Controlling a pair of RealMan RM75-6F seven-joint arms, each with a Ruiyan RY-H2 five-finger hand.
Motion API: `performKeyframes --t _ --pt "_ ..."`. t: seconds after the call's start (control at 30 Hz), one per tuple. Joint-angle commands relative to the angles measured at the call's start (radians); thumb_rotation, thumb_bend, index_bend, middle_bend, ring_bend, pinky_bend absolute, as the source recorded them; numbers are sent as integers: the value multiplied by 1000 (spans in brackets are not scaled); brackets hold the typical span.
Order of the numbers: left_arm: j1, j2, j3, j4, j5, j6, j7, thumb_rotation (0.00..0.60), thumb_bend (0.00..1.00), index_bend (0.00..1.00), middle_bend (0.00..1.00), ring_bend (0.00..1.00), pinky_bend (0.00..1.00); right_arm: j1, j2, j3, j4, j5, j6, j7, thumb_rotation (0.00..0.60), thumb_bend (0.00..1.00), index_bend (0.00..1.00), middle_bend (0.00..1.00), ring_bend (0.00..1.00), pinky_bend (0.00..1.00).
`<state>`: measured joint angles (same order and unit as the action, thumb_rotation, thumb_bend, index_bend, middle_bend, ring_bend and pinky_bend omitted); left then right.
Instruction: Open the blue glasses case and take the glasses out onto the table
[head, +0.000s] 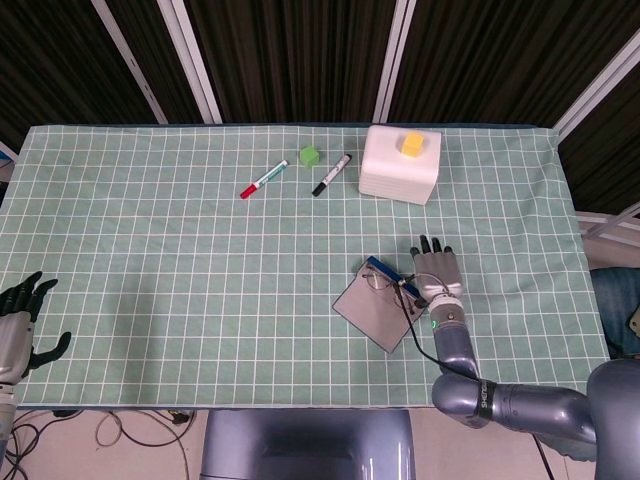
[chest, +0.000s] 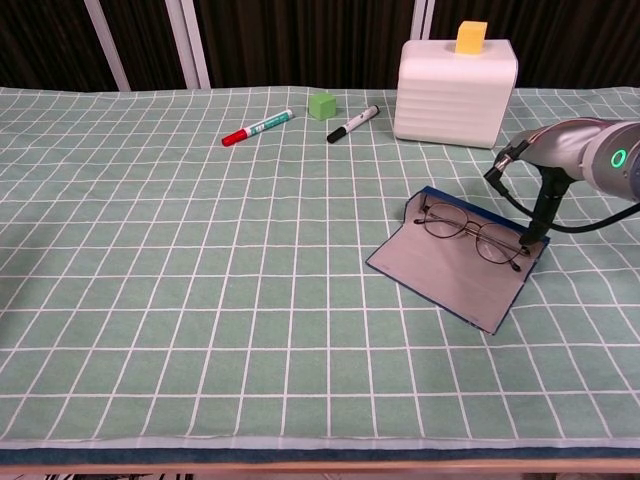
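Note:
The blue glasses case (head: 375, 315) (chest: 450, 278) lies open on the green grid cloth, its grey lid flat toward me. The thin-rimmed glasses (head: 388, 282) (chest: 470, 236) rest in its far blue tray. My right hand (head: 437, 272) sits just right of the case with its fingers stretched apart, pointing away from me. In the chest view the right hand (chest: 548, 150) shows side on, and one dark finger (chest: 538, 215) reaches down to touch the case's right end by the glasses' arm. My left hand (head: 15, 325) hangs off the table's near left corner, fingers spread and holding nothing.
At the back stands a white box (head: 400, 165) (chest: 455, 90) with a yellow block (head: 410, 144) (chest: 472, 35) on top. Left of it lie a black marker (head: 332, 174) (chest: 353, 123), a green cube (head: 310, 155) (chest: 321, 104) and a red marker (head: 263, 180) (chest: 257, 128).

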<state>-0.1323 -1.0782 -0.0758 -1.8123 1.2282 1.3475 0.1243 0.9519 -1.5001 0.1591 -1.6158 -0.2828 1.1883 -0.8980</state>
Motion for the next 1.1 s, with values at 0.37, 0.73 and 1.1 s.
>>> performKeyframes --t 0.37,0.73,1.1 --pt "0 1 0 0 0 -1 -3 600 314 125 0 0 0 5 -17 17 63 9 -28 -23 600 223 188 16 0 186" --pt "0 2 0 0 1 -2 -4 600 314 125 0 0 0 3 -67 23 137 -30 -30 -18 600 233 188 16 0 186" --pt "-2 3 1 -1 -3 -7 -1 600 314 128 0 0 0 25 -89 52 210 -7 -61 -62 600 233 188 17 0 186"
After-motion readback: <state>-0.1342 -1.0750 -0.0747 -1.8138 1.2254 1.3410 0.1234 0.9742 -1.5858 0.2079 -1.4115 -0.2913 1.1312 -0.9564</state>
